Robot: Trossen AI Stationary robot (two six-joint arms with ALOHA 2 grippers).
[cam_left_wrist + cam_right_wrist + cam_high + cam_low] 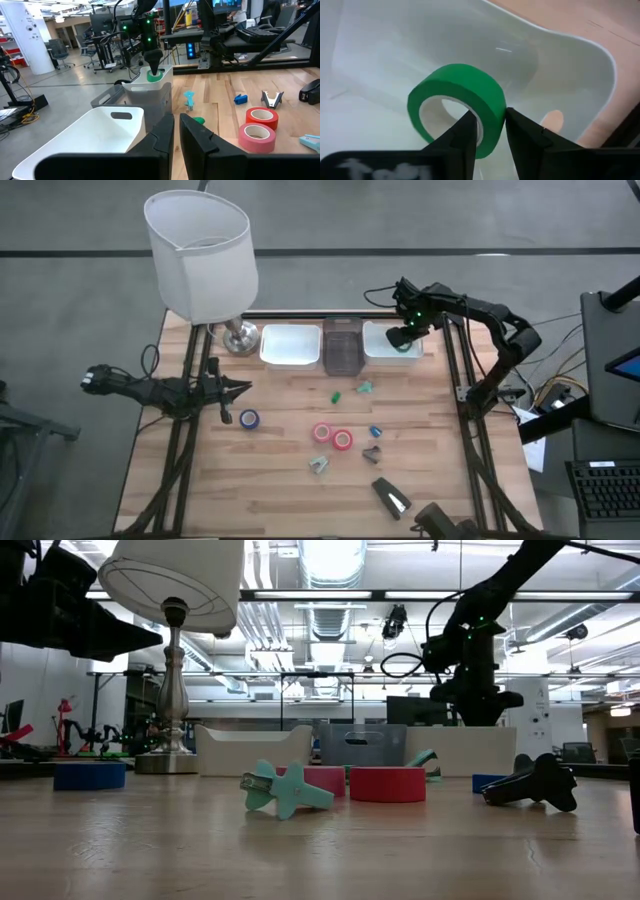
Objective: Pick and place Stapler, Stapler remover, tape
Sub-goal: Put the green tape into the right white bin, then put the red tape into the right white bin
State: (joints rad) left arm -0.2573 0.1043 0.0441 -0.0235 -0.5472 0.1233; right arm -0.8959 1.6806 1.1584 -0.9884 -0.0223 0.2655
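Note:
My right gripper [490, 125] hangs over the right white bin [392, 352] and is shut on a green tape roll [455, 100]. The blue tape roll [249, 418], the pink one [322, 432] and the red one [342, 439] lie flat on the table. The black stapler [392, 497] lies near the table's near edge. A teal-grey stapler remover [319, 466] and a dark one [372, 455] lie between the stapler and the rolls. My left gripper [236, 390] waits shut above the table's left part, beside the blue roll. My right gripper holds the green roll by its ring wall [492, 117]. One finger [465, 132] is inside the hole and the other [522, 132] outside. The fingers come from above, pointing down into the bin. The roll [154, 76] hangs roughly flat at about the height of the bin's rim.
Three bins stand in a row at the far edge: a white one [290, 345], a dark grey one [341, 350] and the right white one. A lamp [200, 255] stands at the far left corner. Small green [337, 394], teal [364, 388] and blue [375, 431] bits lie mid-table.

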